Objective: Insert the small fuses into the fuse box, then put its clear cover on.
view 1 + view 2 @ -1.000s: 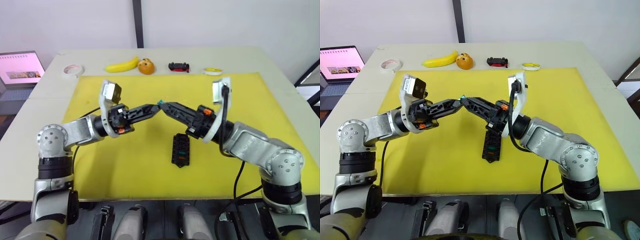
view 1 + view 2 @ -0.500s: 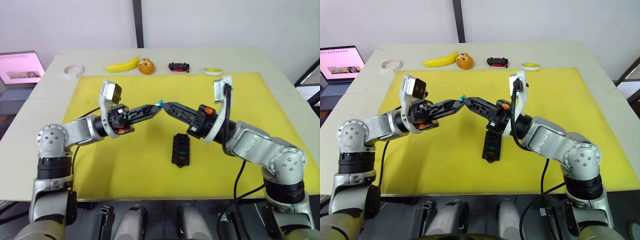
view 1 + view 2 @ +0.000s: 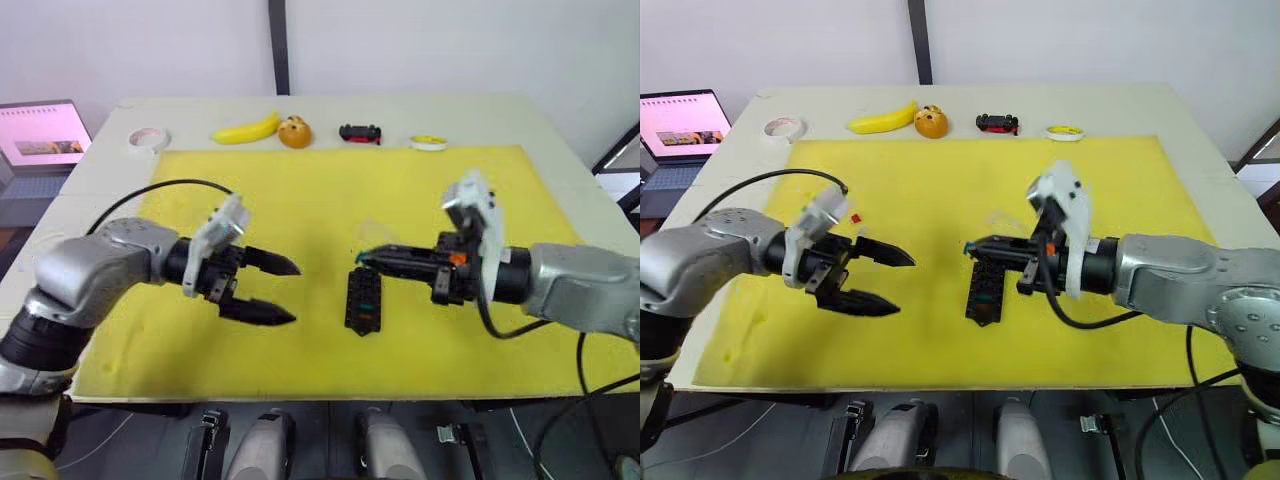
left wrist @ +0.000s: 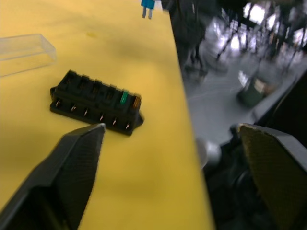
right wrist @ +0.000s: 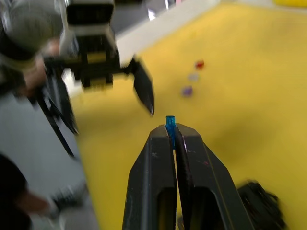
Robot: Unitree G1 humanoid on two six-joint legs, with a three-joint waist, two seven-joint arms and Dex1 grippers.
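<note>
The black fuse box (image 3: 362,300) lies on the yellow mat (image 3: 300,190), with a green and an orange fuse seated at one end (image 4: 129,99). My right gripper (image 3: 360,258) is shut on a small blue fuse (image 5: 170,120) and hovers well above the mat. My left gripper (image 3: 295,293) is open with nothing between its fingers, low over the mat to the left of the box. The clear cover (image 4: 21,48) lies flat on the mat just beyond the box. Red (image 5: 199,64), grey (image 5: 193,76) and purple (image 5: 186,90) fuses lie loose on the mat behind the left gripper.
Along the table's far edge sit a tape roll (image 3: 146,139), a banana (image 3: 245,130), an orange round toy (image 3: 292,132), a small black-and-red toy car (image 3: 359,132) and a yellow tape roll (image 3: 427,142). A laptop (image 3: 40,135) stands at the far left.
The two grippers were tip to tip on the blue fuse above the mat. The left has opened, let go and drawn back left and down; the right has carried the fuse toward the box.
</note>
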